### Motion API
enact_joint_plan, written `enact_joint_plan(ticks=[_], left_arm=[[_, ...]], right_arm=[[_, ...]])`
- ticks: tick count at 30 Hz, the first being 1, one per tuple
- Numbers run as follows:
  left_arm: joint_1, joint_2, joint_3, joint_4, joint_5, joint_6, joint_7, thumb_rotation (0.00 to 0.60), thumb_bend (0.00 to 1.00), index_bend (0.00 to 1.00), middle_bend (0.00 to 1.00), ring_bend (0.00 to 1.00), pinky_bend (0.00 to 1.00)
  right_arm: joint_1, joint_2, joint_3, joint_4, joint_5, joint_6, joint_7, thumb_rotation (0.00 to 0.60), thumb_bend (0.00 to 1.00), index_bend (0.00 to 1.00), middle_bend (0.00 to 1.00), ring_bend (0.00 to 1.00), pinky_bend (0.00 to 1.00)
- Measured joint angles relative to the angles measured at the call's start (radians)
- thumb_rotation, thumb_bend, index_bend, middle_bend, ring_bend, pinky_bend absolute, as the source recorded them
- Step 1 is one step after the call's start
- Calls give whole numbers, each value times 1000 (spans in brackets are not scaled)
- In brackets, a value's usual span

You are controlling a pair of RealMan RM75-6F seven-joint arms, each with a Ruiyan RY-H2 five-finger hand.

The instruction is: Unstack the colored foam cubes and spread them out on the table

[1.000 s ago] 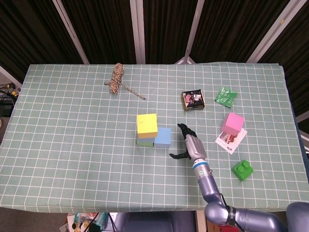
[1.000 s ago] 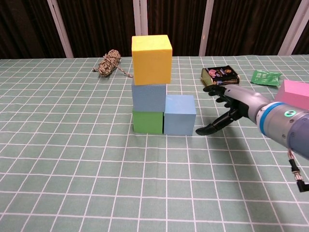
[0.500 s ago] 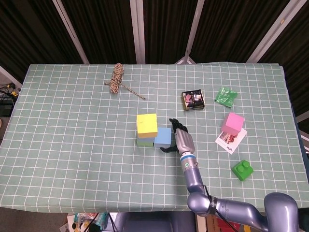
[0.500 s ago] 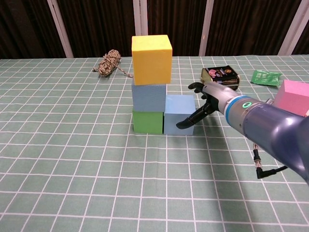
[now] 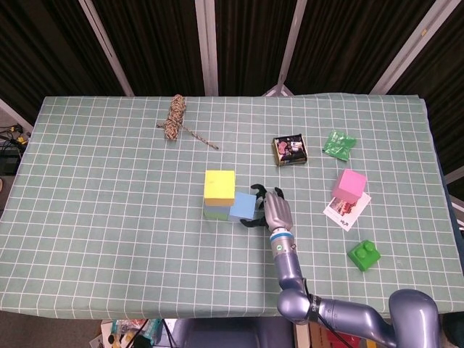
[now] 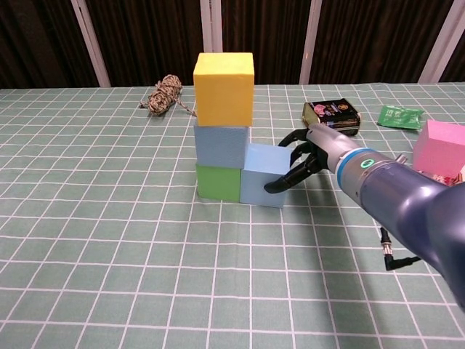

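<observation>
Clearly the danger here is to the tower: the right hand point(image 6: 304, 161) has its fingers wrapped around the light blue cube point(image 6: 264, 175) that stands on the surface pressed against the side of the three-high stack, and that cube already looks slightly twisted and tipped against its neighbours. If the hand drags it sideways or lifts it with the face rubbing on the green cube point(image 6: 217, 182), friction in the foam could pull the stack askew, and the yellow cube point(image 6: 224, 89) on top, sitting on the grey-blue cube point(image 6: 220, 145), would likely be the first to topple. A soft foam block can also squash and slip out of a partial grasp; the thumb appears to reach across the front face while the other fingers hook over the far top edge, so the hold looks closed on the cube, though how firm it is cannot be judged. In the head view the right hand point(image 5: 275, 210) lies just right of the light blue cube point(image 5: 243, 206), touching it, with the stack just beyond to the left. The pink cube point(image 5: 349, 184) stands well apart at the right, on a card. The left hand appears in neither view.
</observation>
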Motion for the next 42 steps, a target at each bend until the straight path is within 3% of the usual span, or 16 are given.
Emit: enact_joint_plan(ticks=[6,10,15,19,26,32,35,39,42], left_arm=[[0,4,-6,2,-13,1,-9,600,170,148,0,0,0],[2,4,-9,3,-17,6,-14,600,170,148,0,0,0],[0,2,-8,1,-15,5,-11,600,170,149,0,0,0],[-4,-3,-6,-1,-12,4,5,600,170,148,0,0,0],[-2,-12,-1,-5,-5,14,22,600,169,149,0,0,0],[-5,-12,2,-5,-4,8,26,600,170,149,0,0,0],[-3,-10,4,-5,0,11,25,600,170,149,0,0,0],[-2,-9,-1,-5,-10,13,18,600,170,149,0,0,0],[-3,-9,-5,-5,-23,11,20,600,169,149,0,0,0]], right_arm=[[-16,-15,-4,28,-57,44,28,600,319,339,738,590,176],[-39,22,3,25,-79,73,33,600,320,339,737,591,176],[-89,122,-2,-30,-84,76,33,600,320,339,737,590,176],[-140,234,-19,-130,-63,16,50,600,319,339,737,590,176],[-230,451,-103,-286,-86,-116,98,600,319,339,737,578,176],[-272,520,-161,-327,-150,-153,151,600,319,339,730,536,176],[-271,518,-168,-300,-154,-147,148,600,320,323,643,436,131],[-263,518,-178,-276,-142,-155,142,600,284,95,220,58,10],[-256,534,-188,-273,-143,-190,144,600,185,7,76,0,0]])
